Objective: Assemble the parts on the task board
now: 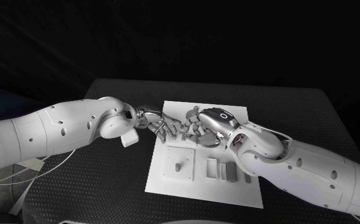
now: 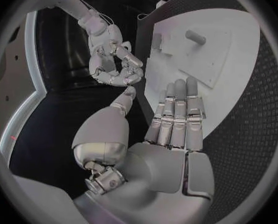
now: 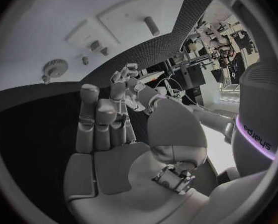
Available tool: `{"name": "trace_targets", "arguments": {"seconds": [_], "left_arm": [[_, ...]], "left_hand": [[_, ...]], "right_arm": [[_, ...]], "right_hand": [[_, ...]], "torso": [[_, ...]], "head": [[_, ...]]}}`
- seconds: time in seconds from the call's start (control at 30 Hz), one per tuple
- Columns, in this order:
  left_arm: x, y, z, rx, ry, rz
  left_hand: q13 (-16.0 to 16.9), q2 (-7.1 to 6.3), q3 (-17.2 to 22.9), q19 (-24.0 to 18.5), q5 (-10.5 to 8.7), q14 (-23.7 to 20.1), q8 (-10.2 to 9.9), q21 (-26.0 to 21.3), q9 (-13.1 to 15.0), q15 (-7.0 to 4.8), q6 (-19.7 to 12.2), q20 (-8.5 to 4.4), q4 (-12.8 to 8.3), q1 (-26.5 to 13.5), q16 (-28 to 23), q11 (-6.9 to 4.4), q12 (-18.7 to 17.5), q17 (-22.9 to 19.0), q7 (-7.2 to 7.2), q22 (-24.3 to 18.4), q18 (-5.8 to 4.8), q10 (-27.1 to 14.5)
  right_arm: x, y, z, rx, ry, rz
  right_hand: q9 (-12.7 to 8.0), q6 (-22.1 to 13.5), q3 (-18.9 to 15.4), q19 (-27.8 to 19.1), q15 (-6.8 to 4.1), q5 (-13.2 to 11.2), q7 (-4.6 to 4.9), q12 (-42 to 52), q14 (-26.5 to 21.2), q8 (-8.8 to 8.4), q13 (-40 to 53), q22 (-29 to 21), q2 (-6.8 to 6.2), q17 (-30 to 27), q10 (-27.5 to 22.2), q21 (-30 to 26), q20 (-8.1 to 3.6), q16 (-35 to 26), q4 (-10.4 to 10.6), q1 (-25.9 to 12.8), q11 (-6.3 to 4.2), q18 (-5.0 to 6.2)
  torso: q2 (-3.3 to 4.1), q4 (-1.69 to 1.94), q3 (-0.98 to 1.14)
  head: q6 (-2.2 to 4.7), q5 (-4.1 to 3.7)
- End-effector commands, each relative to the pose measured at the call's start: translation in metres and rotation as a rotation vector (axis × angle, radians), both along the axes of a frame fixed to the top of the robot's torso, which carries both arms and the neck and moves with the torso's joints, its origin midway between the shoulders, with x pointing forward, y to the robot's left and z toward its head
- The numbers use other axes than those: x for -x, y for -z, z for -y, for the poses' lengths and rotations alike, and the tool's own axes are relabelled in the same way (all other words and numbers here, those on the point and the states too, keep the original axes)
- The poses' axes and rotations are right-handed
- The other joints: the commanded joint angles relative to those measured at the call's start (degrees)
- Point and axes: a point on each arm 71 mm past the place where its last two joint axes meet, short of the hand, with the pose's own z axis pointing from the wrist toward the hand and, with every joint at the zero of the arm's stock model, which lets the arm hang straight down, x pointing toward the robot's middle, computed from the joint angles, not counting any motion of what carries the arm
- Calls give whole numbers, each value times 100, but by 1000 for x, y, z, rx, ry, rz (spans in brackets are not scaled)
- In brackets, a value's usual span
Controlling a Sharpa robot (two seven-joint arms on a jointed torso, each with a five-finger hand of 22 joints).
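While both hands meet above the board's [image 1: 166, 185] middle, only the right seems to hold anything. The left hand [image 1: 155, 122] keeps its fingers straight and apart, palm bare (its wrist view shows this plainly). The right hand [image 1: 201, 127] has its fingers partly bent, and a small part seems to sit between them. On the board's near half lie a square plate with a peg [image 1: 179, 164] and, beside it, grey blocks [image 1: 221, 170].

Both white arms reach inward from opposite sides. The silver many-fingered left hand [image 1: 156, 122] and the silver right hand [image 1: 201, 128] meet fingertip to fingertip (close, contact unclear). Left fingers [image 2: 179, 112] extend straight and apart; right fingers [image 3: 104, 119] are partly bent, seemingly holding a small part.
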Motion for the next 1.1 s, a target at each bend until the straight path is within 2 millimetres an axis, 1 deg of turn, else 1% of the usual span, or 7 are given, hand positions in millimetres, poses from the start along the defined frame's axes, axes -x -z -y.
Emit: {"name": "trace_targets", "arguments": {"seconds": [0.03, 0.13, 0.23, 0.43, 0.57, 0.9, 1.1], "left_arm": [[6, -1, 5, 90, 53, -84], [6, -1, 5, 121, 57, -102], [6, -1, 5, 123, 59, -103], [9, -1, 6, 129, 88, -119], [10, 0, 8, 130, 103, -128], [11, 0, 8, 126, 111, -135], [11, 0, 9, 130, 115, -135]], "left_hand": [[8, 80, -68, -85, -24, -88, -32, -20, -8, 12, -27, 9, -7, -17, -51, 1, -13, -8, -38, -30, -40, -67], [7, 115, -110, -190, -24, -186, -62, -21, -22, 52, -86, 43, -8, -30, -87, 11, -19, -17, -69, -75, -52, -119], [9, 157, -145, -257, -24, -246, -86, -14, -33, 78, -136, 69, -1, -33, -98, 8, -18, -17, -87, -111, -52, -161], [16, 222, -178, -304, -23, -291, -83, -10, -33, 97, -138, 89, 41, -57, -103, 6, -12, -15, -81, -146, -48, -189], [23, 298, -185, -336, -23, -323, -75, -8, -31, 110, -128, 102, 39, -22, -105, 1, -10, -13, -77, -166, -45, -204], [51, 525, -317, -371, -24, -370, -69, 10, -31, 137, -137, 133, -178, 154, -89, 0, -1, -4, -71, -206, -40, -229], [71, 689, -379, -374, -24, -379, -55, 13, -30, 141, -117, 143, -370, 280, -79, -35, 3, -4, -87, -225, -42, -228]], "right_arm": [[0, -1, 1, -9, -5, 6], [0, 0, 0, -9, -6, 5], [0, 0, 0, -9, -7, 5], [0, -1, 0, -12, -8, 6], [1, -1, -1, -16, -12, 5], [2, -2, -2, -20, -18, 5], [1, -1, -3, -16, -21, -1]], "right_hand": [[6, 63, 38, -6, -39, 12, 72, 5, 20, -8, 2, 121, -34, 8, 32, 17, -37, 4, 11, -3, -5, 170], [6, 63, 39, -6, -39, 12, 73, 5, 20, -8, 2, 121, -35, 8, 32, 17, -38, 4, 10, -1, -4, 170], [7, 62, 40, -7, -39, 12, 73, 4, 20, -9, 2, 121, -35, 8, 32, 17, -39, 4, 9, 1, -4, 170], [8, 62, 45, -7, -39, 12, 73, 3, 20, -10, 1, 121, -30, 9, 33, 18, -41, 3, 5, 10, -4, 170], [9, 62, 47, -8, -38, 12, 73, 2, 20, -10, 1, 121, -30, 9, 32, 18, -42, 3, 3, 13, -4, 170], [10, 58, 47, -9, -37, 11, 75, 0, 19, -13, 0, 121, -31, 10, 32, 18, -44, 3, 1, 15, -2, 170], [10, 57, 49, -9, -37, 10, 76, -1, 19, -14, -1, 121, -29, 10, 32, 18, -45, 2, 0, 17, -2, 170]], "torso": [[0, 1, 1], [1, -4, 2], [1, -1, -1], [-1, -1, 3], [1, 0, 0], [-1, 1, -1], [0, 1, -4]], "head": [[-3, -5], [0, -7], [0, -6], [-2, -9], [-4, -14], [-23, -16], [-30, -14]]}}
